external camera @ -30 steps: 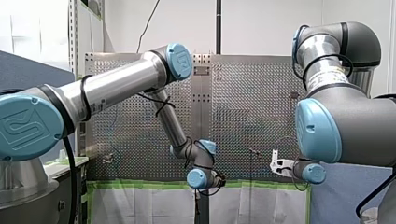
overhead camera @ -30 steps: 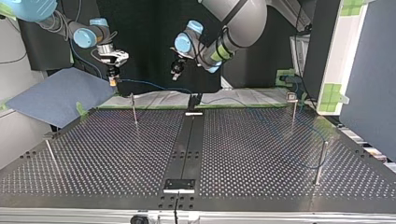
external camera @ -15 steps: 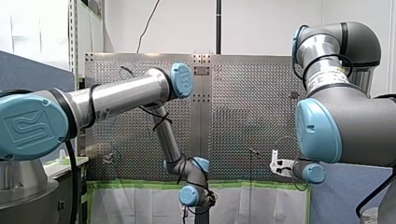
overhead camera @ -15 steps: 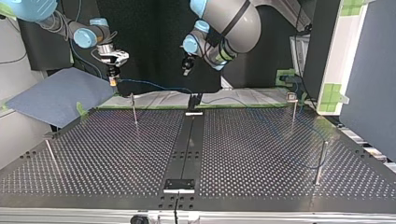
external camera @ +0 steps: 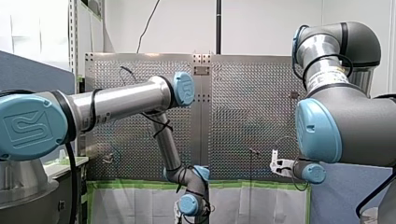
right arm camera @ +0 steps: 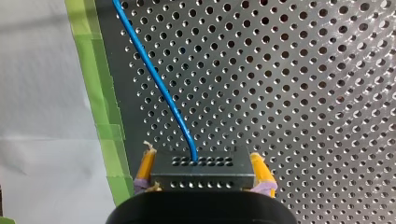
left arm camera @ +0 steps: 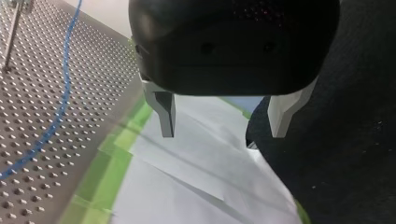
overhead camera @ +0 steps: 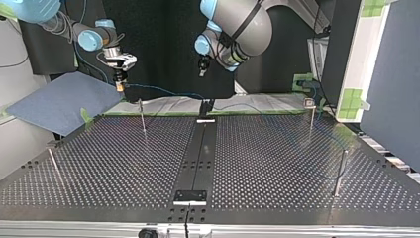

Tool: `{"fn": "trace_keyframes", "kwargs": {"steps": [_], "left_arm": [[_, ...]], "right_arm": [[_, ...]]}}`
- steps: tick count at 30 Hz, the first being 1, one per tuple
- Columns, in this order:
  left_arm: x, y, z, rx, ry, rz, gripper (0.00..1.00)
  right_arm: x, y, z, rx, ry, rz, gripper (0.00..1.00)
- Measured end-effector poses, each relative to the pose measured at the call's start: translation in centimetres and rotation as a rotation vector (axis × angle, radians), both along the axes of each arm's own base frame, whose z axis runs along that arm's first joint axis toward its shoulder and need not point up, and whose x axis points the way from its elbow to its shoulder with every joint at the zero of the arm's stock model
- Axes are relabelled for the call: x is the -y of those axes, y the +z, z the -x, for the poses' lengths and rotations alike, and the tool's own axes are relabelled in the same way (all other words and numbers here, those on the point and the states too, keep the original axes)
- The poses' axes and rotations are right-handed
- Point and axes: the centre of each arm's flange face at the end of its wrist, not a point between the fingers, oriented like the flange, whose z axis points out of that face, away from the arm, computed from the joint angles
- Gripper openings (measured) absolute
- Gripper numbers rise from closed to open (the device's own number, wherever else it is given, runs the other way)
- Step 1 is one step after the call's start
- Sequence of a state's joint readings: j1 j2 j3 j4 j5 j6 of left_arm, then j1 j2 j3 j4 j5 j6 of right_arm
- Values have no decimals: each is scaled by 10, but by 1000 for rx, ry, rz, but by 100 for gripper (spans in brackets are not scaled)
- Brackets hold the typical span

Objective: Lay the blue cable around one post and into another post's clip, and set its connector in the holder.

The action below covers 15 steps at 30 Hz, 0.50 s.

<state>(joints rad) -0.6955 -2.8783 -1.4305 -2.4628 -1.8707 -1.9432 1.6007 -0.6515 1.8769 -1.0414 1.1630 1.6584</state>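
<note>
Left gripper (left arm camera: pixel 224 116): open; we see its two metal fingers (left arm camera: pixel 167 116) standing apart with nothing between them, over the white sheet (left arm camera: pixel 187 182) beside the green tape (left arm camera: pixel 116 154)
Right gripper (right arm camera: pixel 203 164): clamped on the connector (right arm camera: pixel 203 176), with a yellow pad (right arm camera: pixel 145 165) against each side of the block
Connector: held in the air above the far edge of the perforated table (overhead camera: pixel 267 158), at the top view's left, near a thin post (overhead camera: pixel 142 116)
Blue cable (right arm camera: pixel 159 84): it leaves the connector's face and runs out over the table; in the top view we follow it towards the far middle, then onto the view's right half
Right-hand post (overhead camera: pixel 340 171): the cable lies near its foot – whether it touches, we cannot tell
</note>
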Motion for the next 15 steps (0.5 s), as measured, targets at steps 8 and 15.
{"fn": "trace_keyframes", "kwargs": {"steps": [8, 15], "left_arm": [[14, 42, -16, 31, 0, 9, 98], [26, 77, -33, 81, -1, 43, 98]], "right_arm": [[0, 0, -1, 0, 2, 0, 0], [-1, 0, -2, 1, 3, 0, 0]]}}
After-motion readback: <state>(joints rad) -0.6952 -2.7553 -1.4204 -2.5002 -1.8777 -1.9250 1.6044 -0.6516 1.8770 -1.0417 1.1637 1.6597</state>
